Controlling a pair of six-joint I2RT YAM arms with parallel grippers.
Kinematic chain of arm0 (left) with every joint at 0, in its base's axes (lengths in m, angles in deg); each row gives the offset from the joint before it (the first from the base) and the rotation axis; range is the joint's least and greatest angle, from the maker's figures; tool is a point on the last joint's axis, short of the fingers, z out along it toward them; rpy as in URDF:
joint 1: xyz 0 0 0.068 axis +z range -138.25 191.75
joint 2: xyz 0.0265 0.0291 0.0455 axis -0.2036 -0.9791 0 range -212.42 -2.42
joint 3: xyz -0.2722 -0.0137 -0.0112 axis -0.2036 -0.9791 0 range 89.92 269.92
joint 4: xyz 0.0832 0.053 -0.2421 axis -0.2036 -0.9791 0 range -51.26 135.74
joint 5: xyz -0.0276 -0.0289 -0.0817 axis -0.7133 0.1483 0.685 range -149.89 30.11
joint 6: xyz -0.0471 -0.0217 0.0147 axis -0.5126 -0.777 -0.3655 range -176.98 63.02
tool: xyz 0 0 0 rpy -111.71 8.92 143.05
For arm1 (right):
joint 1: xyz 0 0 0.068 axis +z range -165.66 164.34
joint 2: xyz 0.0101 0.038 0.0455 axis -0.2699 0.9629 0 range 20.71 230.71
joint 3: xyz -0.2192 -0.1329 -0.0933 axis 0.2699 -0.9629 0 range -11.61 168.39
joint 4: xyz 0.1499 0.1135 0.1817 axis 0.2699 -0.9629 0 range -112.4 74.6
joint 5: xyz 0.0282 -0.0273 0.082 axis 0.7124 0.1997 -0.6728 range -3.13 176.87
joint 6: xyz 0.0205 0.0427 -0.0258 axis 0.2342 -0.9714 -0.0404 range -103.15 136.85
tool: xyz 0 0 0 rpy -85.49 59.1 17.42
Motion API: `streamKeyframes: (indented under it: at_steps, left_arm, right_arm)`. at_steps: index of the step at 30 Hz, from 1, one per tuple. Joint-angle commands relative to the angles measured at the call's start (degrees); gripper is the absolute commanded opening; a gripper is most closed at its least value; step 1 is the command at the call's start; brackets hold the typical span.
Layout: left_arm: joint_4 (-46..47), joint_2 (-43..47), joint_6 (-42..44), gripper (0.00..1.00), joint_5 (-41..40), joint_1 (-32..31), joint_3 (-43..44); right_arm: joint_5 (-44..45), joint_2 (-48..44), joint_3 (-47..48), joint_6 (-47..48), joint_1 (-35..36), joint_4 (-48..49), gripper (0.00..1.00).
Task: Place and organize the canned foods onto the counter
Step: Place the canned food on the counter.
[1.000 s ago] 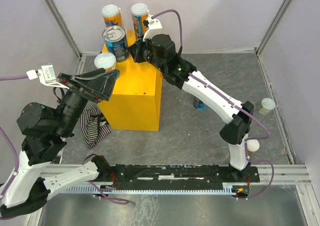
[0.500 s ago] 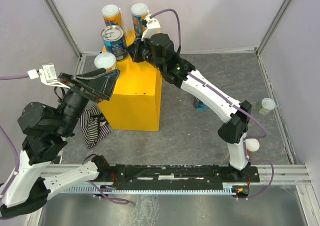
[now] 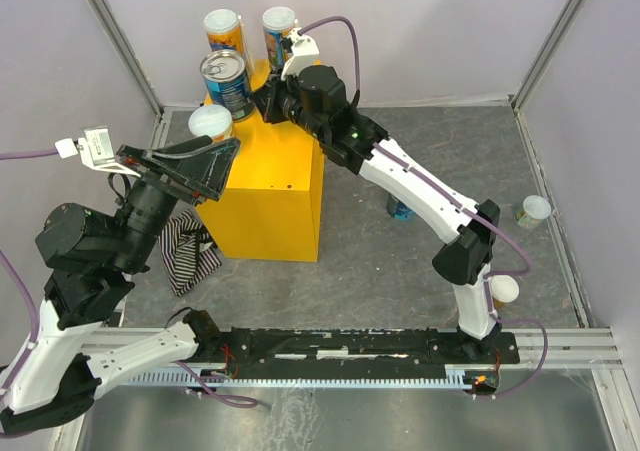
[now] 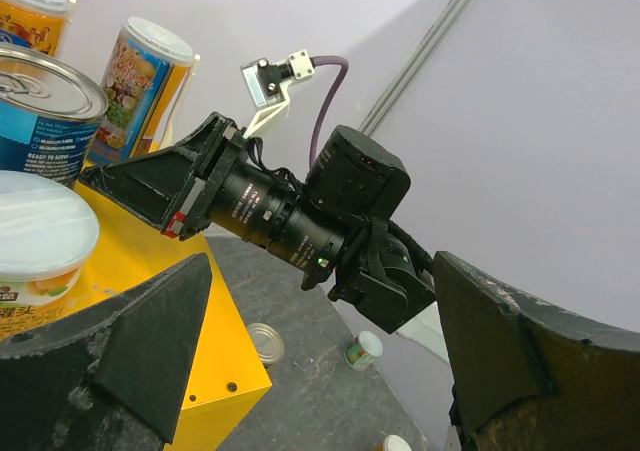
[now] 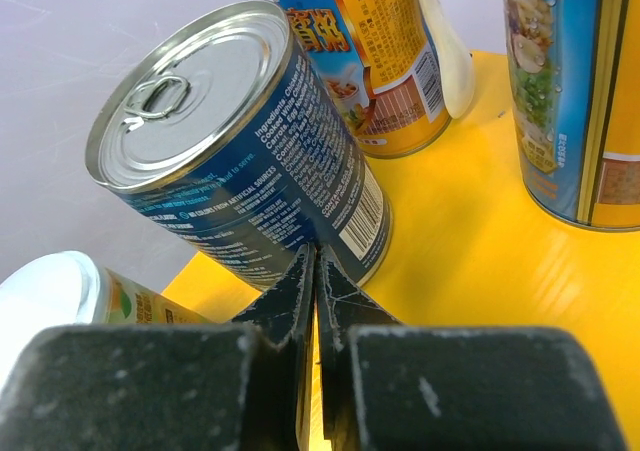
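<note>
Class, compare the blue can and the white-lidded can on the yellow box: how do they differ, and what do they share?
The blue can has a silver pull-tab top; the white-lidded can has a plastic lid. The blue can's label is blue; the white-lidded can's is orange-yellow. The blue can stands taller and farther back; the white-lidded can is lower and nearer the front. Both stand upright on the counter.

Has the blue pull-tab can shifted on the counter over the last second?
Yes, slightly: the blue pull-tab can has slid left, toward the left edge of the counter, with the shut right tool at its lower side.
</note>
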State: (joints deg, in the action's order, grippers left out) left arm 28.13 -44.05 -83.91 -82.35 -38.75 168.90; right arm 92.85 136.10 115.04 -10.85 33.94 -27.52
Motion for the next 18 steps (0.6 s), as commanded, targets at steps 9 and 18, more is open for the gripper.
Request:
streamKeyframes:
  at_steps: [9,18]
  left_arm:
    - [0.73,0.93,1.01,0.97,-1.19,0.10,-0.38]
    - [0.94,0.95,1.18,0.98,-0.97,0.10,-0.59]
  right_arm:
    - [-0.67,1.39,3.21,-1.08,0.14,1.21,0.06]
    - [2.15,-5.03,-2.12,1.26,0.14,-0.49,0.18]
